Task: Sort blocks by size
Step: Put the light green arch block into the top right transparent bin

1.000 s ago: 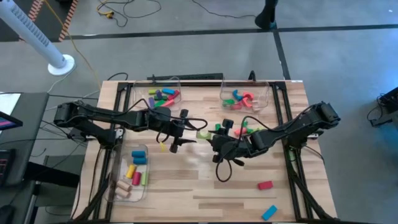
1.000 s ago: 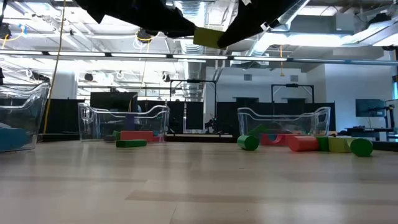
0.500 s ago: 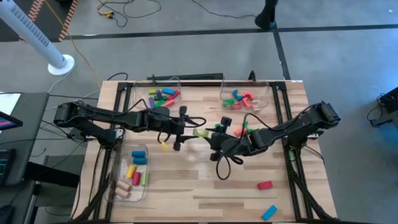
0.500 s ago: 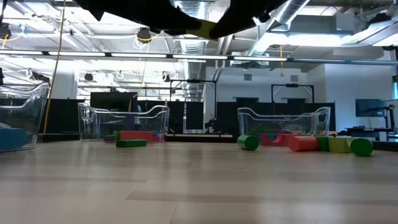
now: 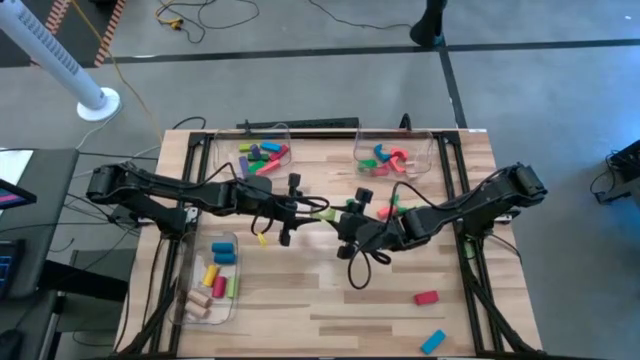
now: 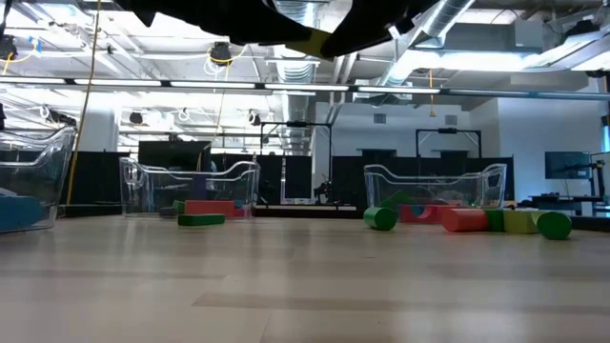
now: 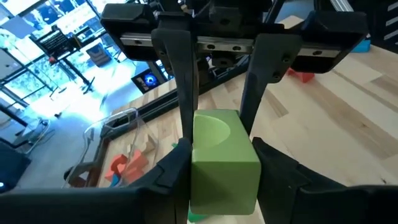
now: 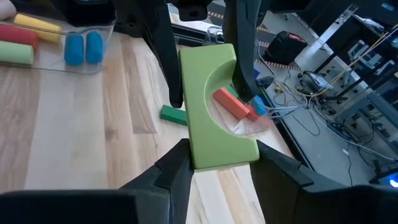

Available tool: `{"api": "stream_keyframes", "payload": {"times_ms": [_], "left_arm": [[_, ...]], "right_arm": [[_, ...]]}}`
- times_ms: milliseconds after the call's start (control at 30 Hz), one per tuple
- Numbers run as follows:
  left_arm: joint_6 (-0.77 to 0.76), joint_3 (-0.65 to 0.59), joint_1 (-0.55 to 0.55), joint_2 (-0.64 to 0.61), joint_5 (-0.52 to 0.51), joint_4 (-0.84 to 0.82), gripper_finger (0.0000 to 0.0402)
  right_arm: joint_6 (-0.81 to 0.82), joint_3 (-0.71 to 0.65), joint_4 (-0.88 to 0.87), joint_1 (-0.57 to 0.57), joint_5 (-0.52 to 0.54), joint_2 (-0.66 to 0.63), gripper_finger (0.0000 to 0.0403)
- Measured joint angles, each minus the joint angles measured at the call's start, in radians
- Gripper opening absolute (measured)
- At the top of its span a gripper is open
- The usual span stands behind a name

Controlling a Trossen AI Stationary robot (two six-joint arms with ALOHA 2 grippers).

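While both arms met above the table (image 5: 330, 300), the right gripper (image 8: 214, 163) and left gripper (image 7: 214, 163) each had jaws clamped on the green arch block (image 7: 221, 158). It looked light, rigid and smooth; its flat sides seemed the safest hold.

Light wooden table (image 5: 330, 300) carried three clear bins (image 5: 264, 153): two at far edge, one near left. Loose blocks (image 5: 427, 297) lay right of centre and at near right corner.
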Motion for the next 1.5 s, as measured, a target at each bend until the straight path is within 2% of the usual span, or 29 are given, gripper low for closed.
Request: {"api": "stream_keyframes", "payload": {"times_ms": [200, 400, 567, 767, 1067, 1333, 1500], "left_arm": [[-0.003, 0.0, 0.0, 0.0, 0.004, 0.014, 0.0128], [0.0, 0.0, 0.002, 0.0, 0.049, 0.068, 0.0129], [0.006, 0.001, 0.02, 0.0, 0.087, 0.104, 0.0129], [-0.01, 0.001, 0.031, 0.0, 0.133, 0.127, 0.0129], [-0.001, 0.001, 0.031, 0.0, 0.164, 0.151, 0.013], [0.0, 0.001, 0.032, 0.0, 0.183, 0.164, 0.0131], [-0.005, 0.001, 0.033, 0.0, 0.154, 0.161, 0.0158]], "right_arm": [[-0.038, 0.0, 0.002, 0.002, 0.003, 0.0, 0.0185], [-0.102, 0.0, 0.038, 0.006, 0.0, 0.0, 0.0225], [-0.211, 0.0, 0.115, 0.039, 0.086, 0.0, 0.0241], [-0.301, 0.0, 0.175, 0.073, 0.137, 0.0, 0.0223], [-0.292, 0.0, 0.164, 0.085, 0.133, -0.019, 0.0177], [-0.281, 0.0, 0.153, 0.086, 0.126, -0.039, 0.0174], [-0.25, 0.0, 0.112, 0.086, 0.14, -0.04, 0.0173]]}}
